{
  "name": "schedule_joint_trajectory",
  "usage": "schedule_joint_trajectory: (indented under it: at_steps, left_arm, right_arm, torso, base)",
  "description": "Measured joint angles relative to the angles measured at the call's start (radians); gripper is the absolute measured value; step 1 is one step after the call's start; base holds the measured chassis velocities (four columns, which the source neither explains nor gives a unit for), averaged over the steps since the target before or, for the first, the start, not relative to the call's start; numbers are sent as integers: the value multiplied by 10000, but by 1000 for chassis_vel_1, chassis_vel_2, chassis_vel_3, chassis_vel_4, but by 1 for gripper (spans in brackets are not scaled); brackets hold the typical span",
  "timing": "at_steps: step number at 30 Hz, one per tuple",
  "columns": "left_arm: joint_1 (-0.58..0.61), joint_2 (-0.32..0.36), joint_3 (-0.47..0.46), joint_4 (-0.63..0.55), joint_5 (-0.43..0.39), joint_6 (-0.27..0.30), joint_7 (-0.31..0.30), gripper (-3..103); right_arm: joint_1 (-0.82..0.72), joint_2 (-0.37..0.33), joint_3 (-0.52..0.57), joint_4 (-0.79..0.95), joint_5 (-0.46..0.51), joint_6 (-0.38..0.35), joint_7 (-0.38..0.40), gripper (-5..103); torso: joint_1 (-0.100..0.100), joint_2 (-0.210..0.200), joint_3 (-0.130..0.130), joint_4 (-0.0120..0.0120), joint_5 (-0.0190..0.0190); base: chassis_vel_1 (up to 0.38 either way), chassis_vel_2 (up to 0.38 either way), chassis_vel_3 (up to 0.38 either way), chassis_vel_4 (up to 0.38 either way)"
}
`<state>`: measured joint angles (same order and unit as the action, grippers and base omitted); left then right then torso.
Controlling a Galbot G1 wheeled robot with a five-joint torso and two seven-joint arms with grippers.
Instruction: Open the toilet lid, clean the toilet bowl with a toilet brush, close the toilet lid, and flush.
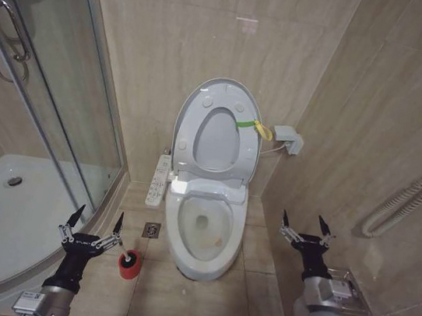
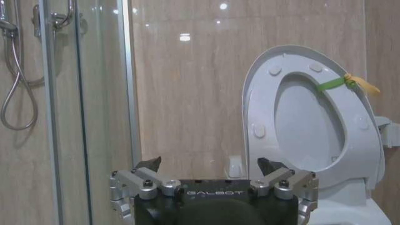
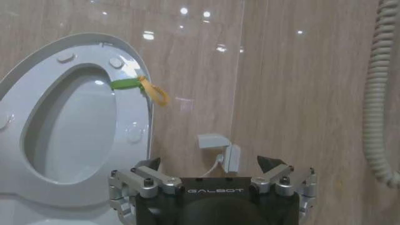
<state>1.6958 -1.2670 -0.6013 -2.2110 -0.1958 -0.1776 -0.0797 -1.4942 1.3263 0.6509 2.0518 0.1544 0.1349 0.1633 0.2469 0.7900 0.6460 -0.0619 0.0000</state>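
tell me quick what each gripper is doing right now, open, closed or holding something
Left gripper: open, holding nothing, above the floor beside the toilet brush.
Right gripper: open, holding nothing, to the right of the toilet bowl.

The toilet lid (image 1: 216,131) stands raised, nearly upright against the far tiled wall, with the ring-shaped seat lifted against it; it is glossy white and oval, with a yellow-green band on its right edge. Below it the toilet bowl (image 1: 205,224) lies open, a white ceramic oval on a smooth pedestal, with a little water at its bottom. The toilet brush (image 1: 129,263) sits in its small red round holder on the floor, just left of the bowl's near end.
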Motion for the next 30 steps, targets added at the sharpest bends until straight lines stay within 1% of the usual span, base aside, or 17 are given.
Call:
schedule_joint_trajectory:
  at_steps: [1,2,3,6,9,16,18,21,25,30]
  left_arm:
    - [0,0,1,1,0,0,0,100]
    - [0,0,1,1,0,0,0,100]
    - [0,0,0,0,0,0,0,100]
    - [0,0,0,0,0,0,0,100]
    - [0,0,0,0,0,0,0,100]
    - [0,0,0,0,0,0,0,100]
    - [0,0,0,0,0,0,0,100]
    - [0,0,0,0,0,0,0,100]
    - [0,0,0,0,0,0,0,100]
    - [0,0,0,1,0,0,0,100]
  right_arm:
    - [-63,189,0,36,-94,6,-16,100]
    - [-63,189,0,36,-94,6,-16,100]
    - [-145,444,-20,77,-227,9,-37,100]
    - [-349,909,-130,185,-372,12,-133,100]
    - [-391,1106,-240,306,-360,-29,-132,100]
    - [-310,1050,-61,405,-137,-99,-146,100]
    - [-299,951,212,466,167,-181,-364,100]
    - [-337,851,415,563,303,-220,-477,100]
    - [-702,847,570,936,513,-361,-645,100]
    - [-1331,1024,366,1318,674,-467,-682,100]
  torso:
    - [0,0,0,-1,-1]
    - [0,0,0,-1,-1]
    - [0,0,0,0,-2]
    - [0,-1,0,0,-2]
    - [0,-1,0,0,-1]
    - [0,-1,0,1,-2]
    - [0,-1,0,1,0]
    - [0,-1,0,1,-1]
    - [0,-1,0,-1,-1]
    - [0,-1,0,0,-2]
  base:
    - [0,0,0,0]
    - [0,0,0,0]
    - [0,0,0,0]
    - [0,0,0,0]
    - [0,0,0,0]
    - [0,0,0,0]
    - [0,0,0,0]
    - [0,0,0,0]
    - [0,0,0,0]
    - [0,0,0,0]
